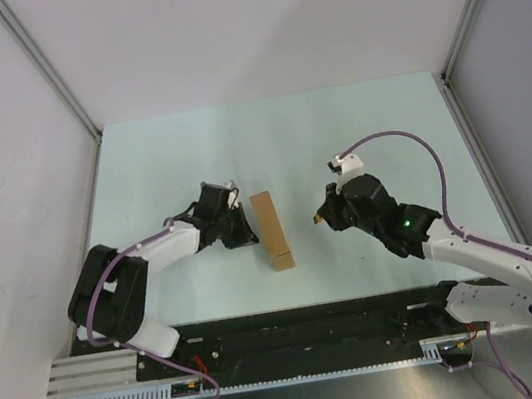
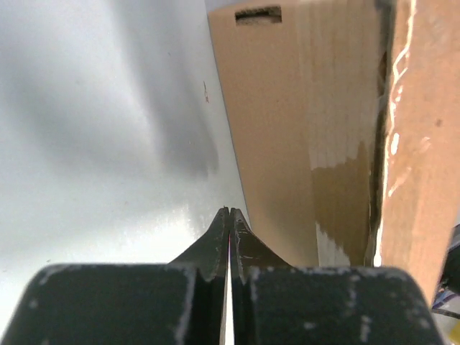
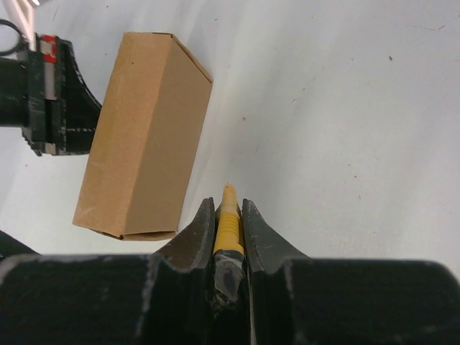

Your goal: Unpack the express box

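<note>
Knife (image 3: 227, 231) in right gripper (image 3: 228, 207); box (image 3: 144, 136) nearby

Soft, even overhead light fills the top view, keeping the pale tabletop (image 1: 357, 134) bright, with only faint, short shadows under the arms and beside the express box (image 1: 272, 231). In the left wrist view the box looms close and blurred. Bright glints run down its right edge, and a broad grey shadow falls across the tabletop beside it. The left end effector (image 2: 229, 212) is dark and soft-edged at the bottom of the frame. The right wrist view is the sharpest, with crisp box edges. The right end effector (image 3: 228, 206) and the yellow tool (image 3: 227, 228) between its fingers are slightly out of focus.
</note>
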Controlling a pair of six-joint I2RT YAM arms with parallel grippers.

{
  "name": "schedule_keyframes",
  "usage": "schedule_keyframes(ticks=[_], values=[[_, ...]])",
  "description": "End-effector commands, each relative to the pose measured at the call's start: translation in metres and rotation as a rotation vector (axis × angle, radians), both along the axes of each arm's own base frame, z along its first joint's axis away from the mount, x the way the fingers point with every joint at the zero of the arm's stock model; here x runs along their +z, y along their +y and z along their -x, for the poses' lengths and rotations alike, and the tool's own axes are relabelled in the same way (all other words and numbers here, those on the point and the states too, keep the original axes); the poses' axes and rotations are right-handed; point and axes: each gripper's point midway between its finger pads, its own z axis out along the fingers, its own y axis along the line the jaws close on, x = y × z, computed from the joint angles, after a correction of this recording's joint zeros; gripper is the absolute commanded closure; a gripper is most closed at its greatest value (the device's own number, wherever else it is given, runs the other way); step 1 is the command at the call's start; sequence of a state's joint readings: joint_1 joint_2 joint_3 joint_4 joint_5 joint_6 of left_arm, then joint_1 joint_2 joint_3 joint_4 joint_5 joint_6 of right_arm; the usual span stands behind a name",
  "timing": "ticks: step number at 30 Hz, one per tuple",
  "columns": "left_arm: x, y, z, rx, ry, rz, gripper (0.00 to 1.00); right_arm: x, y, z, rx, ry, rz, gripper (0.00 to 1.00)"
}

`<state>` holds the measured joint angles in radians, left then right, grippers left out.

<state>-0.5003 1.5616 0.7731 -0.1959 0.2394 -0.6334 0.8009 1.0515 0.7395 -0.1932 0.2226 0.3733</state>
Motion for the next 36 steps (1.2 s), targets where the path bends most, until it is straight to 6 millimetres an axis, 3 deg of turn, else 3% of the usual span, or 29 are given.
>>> schedule_keyframes(ticks=[1,4,8,10,11,13,14,15,18,19,20,22,23,25,28,29,36], values=[[0.031,0.017,-0.019,0.045,-0.118,-0.003,1.00,0.010,0.004,-0.005,-0.008,-0.027,-0.035,1.00],[0.042,0.035,-0.031,0.085,-0.146,-0.030,0.99,0.024,0.020,0.006,0.113,-0.058,-0.077,1.00],[0.074,0.065,-0.063,0.189,-0.223,-0.025,0.95,0.057,0.039,0.024,0.225,-0.169,-0.125,1.00],[0.079,0.069,-0.076,0.207,-0.222,-0.010,0.93,0.065,0.047,0.029,0.261,-0.190,-0.137,1.00],[0.091,0.070,-0.089,0.222,-0.244,0.007,0.93,0.072,0.056,0.036,0.296,-0.200,-0.150,1.00],[0.086,0.063,-0.099,0.203,-0.213,0.031,0.91,0.077,0.069,0.047,0.353,-0.203,-0.150,1.00],[0.099,0.058,-0.111,0.190,-0.241,0.048,0.88,0.078,0.075,0.052,0.383,-0.207,-0.142,1.00],[0.089,0.052,-0.114,0.170,-0.207,0.061,0.86,0.080,0.088,0.063,0.427,-0.203,-0.134,1.00],[0.094,0.044,-0.134,0.152,-0.215,0.079,0.80,0.072,0.106,0.082,0.485,-0.209,-0.066,1.00],[0.082,0.042,-0.139,0.151,-0.186,0.072,0.76,0.061,0.113,0.083,0.490,-0.201,-0.029,1.00],[0.086,0.039,-0.149,0.150,-0.200,0.078,0.68,0.057,0.117,0.086,0.498,-0.203,-0.009,1.00],[0.071,0.033,-0.156,0.135,-0.160,0.087,0.66,0.045,0.128,0.089,0.491,-0.205,0.043,1.00],[0.075,0.030,-0.164,0.132,-0.170,0.096,0.65,0.041,0.131,0.090,0.492,-0.207,0.054,1.00],[0.057,0.027,-0.167,0.120,-0.134,0.092,0.64,0.035,0.141,0.088,0.481,-0.208,0.060,1.00],[0.050,0.019,-0.173,0.085,-0.118,0.114,0.63,0.031,0.149,0.082,0.445,-0.207,0.071,1.00],[0.042,0.014,-0.174,0.065,-0.093,0.136,0.62,0.021,0.152,0.081,0.441,-0.194,0.095,1.00],[0.030,-0.003,-0.177,0.037,-0.031,0.198,0.59,-0.002,0.168,0.084,0.374,-0.209,0.187,1.00]])
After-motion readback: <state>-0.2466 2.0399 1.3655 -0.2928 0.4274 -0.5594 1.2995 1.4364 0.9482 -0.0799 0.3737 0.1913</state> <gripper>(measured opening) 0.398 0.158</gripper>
